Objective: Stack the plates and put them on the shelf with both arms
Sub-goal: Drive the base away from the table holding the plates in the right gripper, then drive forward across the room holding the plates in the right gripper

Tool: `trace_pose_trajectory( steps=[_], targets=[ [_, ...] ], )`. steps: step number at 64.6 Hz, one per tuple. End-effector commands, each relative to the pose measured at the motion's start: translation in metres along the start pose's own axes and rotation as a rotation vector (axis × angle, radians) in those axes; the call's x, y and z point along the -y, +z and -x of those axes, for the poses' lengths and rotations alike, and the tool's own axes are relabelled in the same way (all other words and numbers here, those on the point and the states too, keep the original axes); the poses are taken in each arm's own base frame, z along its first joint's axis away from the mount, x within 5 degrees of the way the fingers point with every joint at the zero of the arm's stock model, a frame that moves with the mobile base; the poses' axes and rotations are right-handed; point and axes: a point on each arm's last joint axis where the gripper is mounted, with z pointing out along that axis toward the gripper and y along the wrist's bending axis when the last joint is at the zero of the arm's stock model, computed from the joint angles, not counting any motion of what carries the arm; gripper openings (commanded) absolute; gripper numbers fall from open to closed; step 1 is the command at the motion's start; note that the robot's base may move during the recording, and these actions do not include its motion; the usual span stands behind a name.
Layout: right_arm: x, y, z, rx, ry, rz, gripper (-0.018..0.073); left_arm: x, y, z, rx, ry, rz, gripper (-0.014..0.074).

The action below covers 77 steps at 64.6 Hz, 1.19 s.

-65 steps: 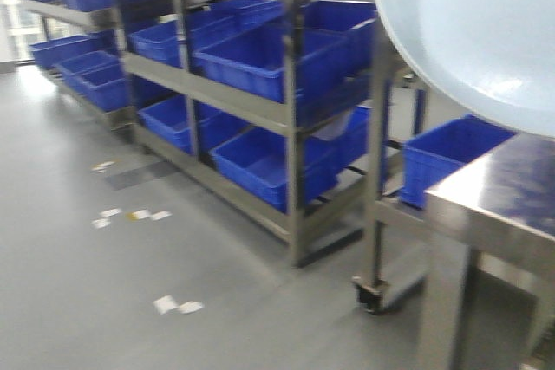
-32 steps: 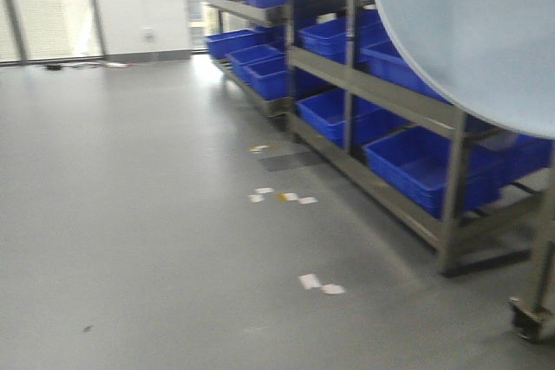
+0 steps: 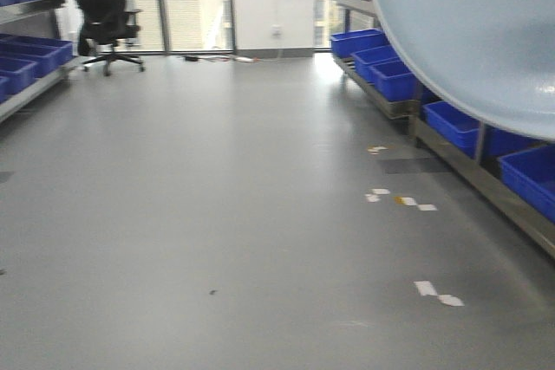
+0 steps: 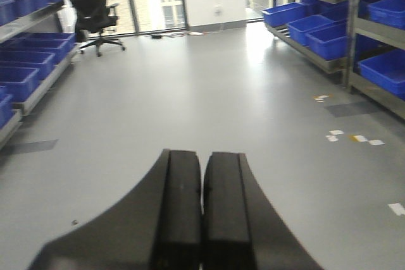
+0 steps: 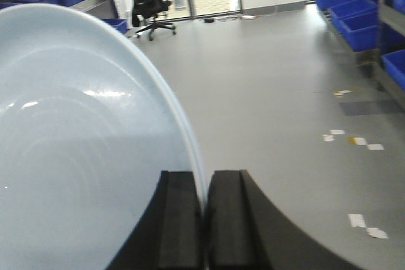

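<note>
The right gripper (image 5: 204, 219) is clamped on the rim of a pale plate (image 5: 82, 156), holding it on edge, up in the air above the open grey floor (image 3: 217, 214). Whether a second plate sits against it I can't tell. The left gripper (image 4: 202, 213) has its fingers pressed together on nothing. This looks like the carrying stage. Only racks (image 3: 486, 175) of blue crates (image 3: 357, 41) line the sides, so the next move calls for reaching the shelf, levelling the plate and bringing the left arm in.
</note>
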Motion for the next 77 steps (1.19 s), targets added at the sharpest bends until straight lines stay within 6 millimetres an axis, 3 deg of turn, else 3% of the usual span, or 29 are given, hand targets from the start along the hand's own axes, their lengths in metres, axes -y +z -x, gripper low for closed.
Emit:
trace_pose_trajectory(
  steps=[1,77],
  targets=[
    [-0.0025,-0.0015,0.0207,0.135,-0.008,0.008,0.0048,-0.0027,-0.0011,0.0179,0.112,-0.005,0.020,0.0081],
    [-0.0025,-0.0015,0.0207,0.135,-0.008,0.008,0.0048,-0.0027,-0.0011,0.0179,0.112,-0.005,0.020,0.0081]
  ],
)
